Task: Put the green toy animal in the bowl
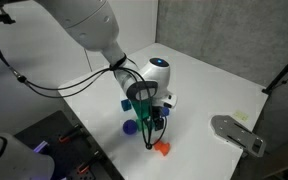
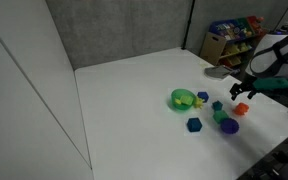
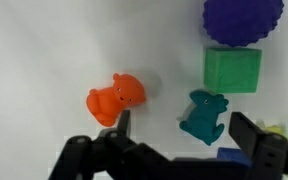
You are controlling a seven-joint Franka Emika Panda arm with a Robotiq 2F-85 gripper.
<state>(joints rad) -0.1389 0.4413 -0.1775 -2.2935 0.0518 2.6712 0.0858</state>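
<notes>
In the wrist view the green toy animal [image 3: 204, 115], dark teal, lies on the white table between the open fingers of my gripper [image 3: 184, 123]. The fingers do not touch it. An orange toy [image 3: 114, 98] lies just outside the left finger. The lime bowl [image 2: 184, 98] sits to the left of the toy cluster in an exterior view. My gripper [image 2: 244, 93] hovers over the right end of that cluster, by the orange toy [image 2: 240, 108]. In an exterior view my gripper [image 1: 154, 128] points down, with the orange toy [image 1: 162, 148] just in front. The bowl is hidden there.
A bright green cube [image 3: 232, 68] and a purple ball [image 3: 242, 20] lie just beyond the toy animal. Blue cubes [image 2: 194, 124] lie near the bowl. A grey flat object [image 1: 239, 133] rests on the table. A shelf of goods [image 2: 234, 38] stands behind.
</notes>
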